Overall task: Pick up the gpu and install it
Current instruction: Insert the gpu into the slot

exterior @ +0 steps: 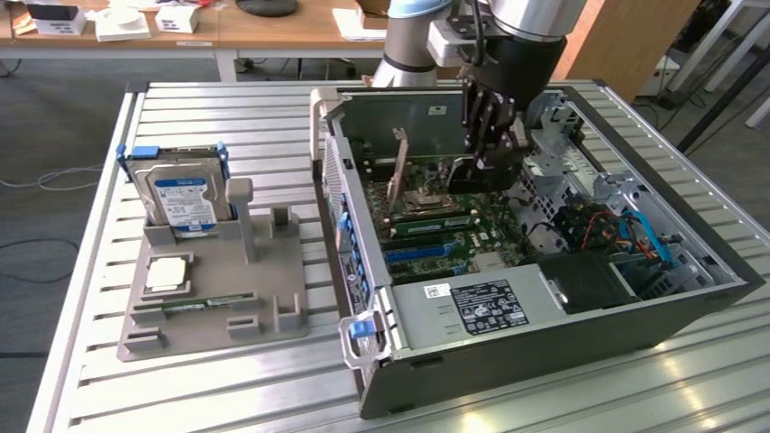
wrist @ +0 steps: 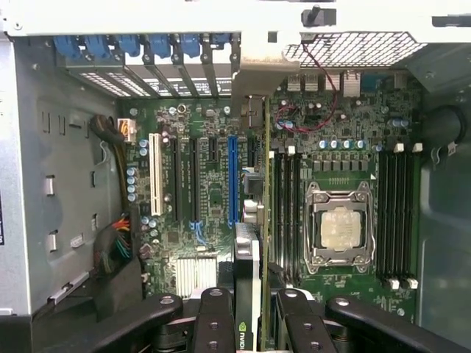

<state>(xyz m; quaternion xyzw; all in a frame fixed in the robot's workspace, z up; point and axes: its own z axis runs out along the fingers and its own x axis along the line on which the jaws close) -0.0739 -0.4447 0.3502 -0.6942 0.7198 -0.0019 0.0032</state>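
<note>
The pick-up part is done. The gpu is off the tabletop and inside the open computer case, pinched between the 2 finger sets of the gripper, which press on its 2 faces.

The card hangs over the motherboard just beside the CPU socket. Only a bank of memory slots lies between the socket and the card, and the long blue expansion slot sits just beyond the card on the side away from the socket. What is left is the seating. I cannot tell whether the card's lower edge has reached a slot, since the card itself hides that line. Judging by the grip and the arm's height in the exterior view, the install is under way, not finished.

The gpu stands on edge, its flat faces upright and its thin board edge turned up toward the wrist camera. Its long axis runs parallel to the expansion slots and to the memory slots beside the CPU socket. It reaches from the gripper toward the rear slot covers with the blue latches. That lines it up for a straight push down, as I read it.
</note>
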